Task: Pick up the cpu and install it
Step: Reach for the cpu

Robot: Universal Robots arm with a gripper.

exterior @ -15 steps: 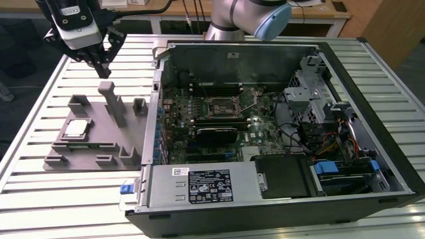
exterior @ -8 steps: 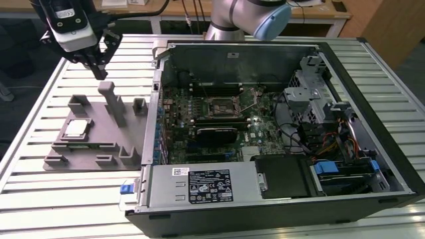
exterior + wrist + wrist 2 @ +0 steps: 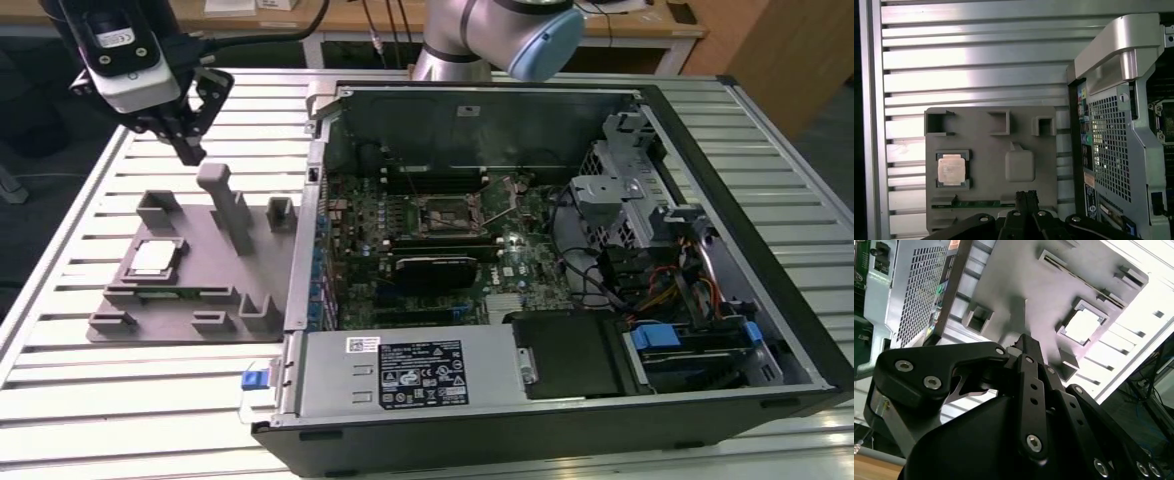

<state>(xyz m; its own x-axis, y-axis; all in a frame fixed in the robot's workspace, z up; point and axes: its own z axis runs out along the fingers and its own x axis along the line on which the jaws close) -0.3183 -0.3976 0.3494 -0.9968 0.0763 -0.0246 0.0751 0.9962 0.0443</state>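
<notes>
Nearest, along the bottom of the exterior view, the slatted metal table (image 3: pixel 134 420) carries an opened computer case (image 3: pixel 534 445) lying on its side. Its power supply (image 3: pixel 400 372) sits at the lower centre. Beyond that the motherboard (image 3: pixel 400 220) fills the middle of the frame, with the bare processor socket (image 3: pixel 447 212) at its centre.

On the exterior view's left, just beside the case, a grey fixture plate (image 3: pixel 187 305) rests on the table. The cpu (image 3: pixel 151 257) lies flat in a square recess of this plate at the left middle of the frame, silver top upward. It also shows in both wrist views (image 3: pixel 951 169) (image 3: pixel 1084 326), seated in its pocket with nothing touching it. A tall grey post (image 3: pixel 227 205) stands on the plate near the cpu.

Farther back, in the upper left of the exterior view, the gripper (image 3: pixel 191 152) hangs above the far edge of the plate, well apart from the cpu. Its jaws are drawn together tip to tip and grip nothing, as both wrist views (image 3: pixel 1026 196) (image 3: pixel 1025 339) also show. At the top centre the arm (image 3: pixel 494 30) rises behind the case.
</notes>
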